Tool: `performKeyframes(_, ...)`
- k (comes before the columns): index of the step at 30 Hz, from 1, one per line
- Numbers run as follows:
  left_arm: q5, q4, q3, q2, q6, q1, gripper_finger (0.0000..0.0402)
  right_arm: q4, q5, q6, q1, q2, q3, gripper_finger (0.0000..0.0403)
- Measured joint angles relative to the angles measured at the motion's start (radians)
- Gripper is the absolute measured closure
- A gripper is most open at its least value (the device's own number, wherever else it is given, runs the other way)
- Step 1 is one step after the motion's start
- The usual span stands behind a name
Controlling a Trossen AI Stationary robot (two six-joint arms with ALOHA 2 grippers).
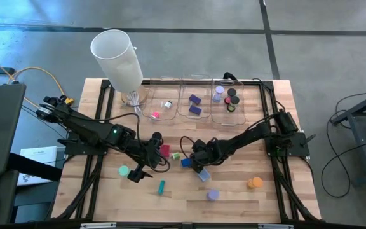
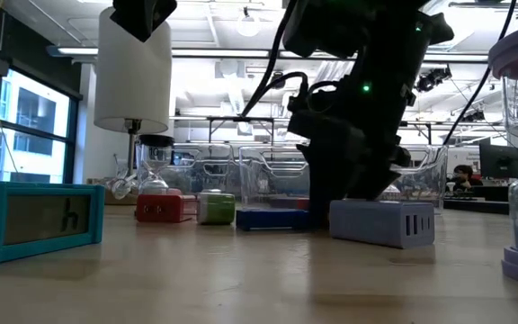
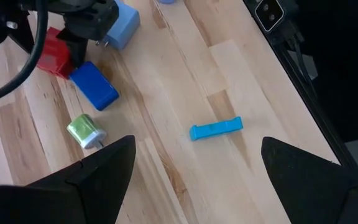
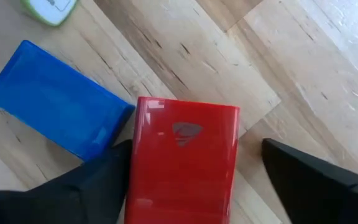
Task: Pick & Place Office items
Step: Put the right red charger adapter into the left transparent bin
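Note:
My right gripper [image 1: 196,159] points down at mid-table, open, its fingers on either side of a red block [image 4: 185,162] that lies flat on the wood. A blue block [image 4: 58,115] lies against that block's corner, with a green roll [image 3: 86,130] and a light blue block [image 1: 203,175] close by. My left gripper [image 1: 138,170] hangs open above the table, holding nothing. A teal stick [image 3: 216,129] lies on the boards ahead of it. A green roll [image 1: 124,170], a lavender roll [image 1: 213,195] and an orange roll [image 1: 254,183] sit nearer the front edge. My right gripper comes at the red block from above. One finger [image 4: 98,186] stands close against the block's side by the blue block [image 4: 135,143]; whether it touches, I cannot tell. The other finger [image 4: 316,180] is a clear gap away from the opposite side.
Three clear bins [image 1: 196,102] holding small pieces stand along the far edge, and a tall white cylinder [image 1: 118,57] stands at the far left. A second reddish block [image 1: 164,151] lies under my left arm. Black rails run along the table's sides.

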Motion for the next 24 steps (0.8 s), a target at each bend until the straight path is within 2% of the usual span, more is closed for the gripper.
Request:
performKeyframes(6,-0.002,-0.002,-0.001,0.021,-0.008,-0.008,0.0061,-0.002,-0.011,0.003,0.000,0.000,-0.001,0.0207)
performKeyframes(17,-0.023,-0.007,-0.002,0.069,0.027,-0.010,0.0061,-0.027,-0.030,-0.024,0.047,-0.065,0.020,0.0208)
performKeyframes(24,-0.038,-0.011,-0.002,0.068,0.116,0.005,0.0061,-0.021,0.041,-0.087,0.086,-0.145,0.057,0.0208)
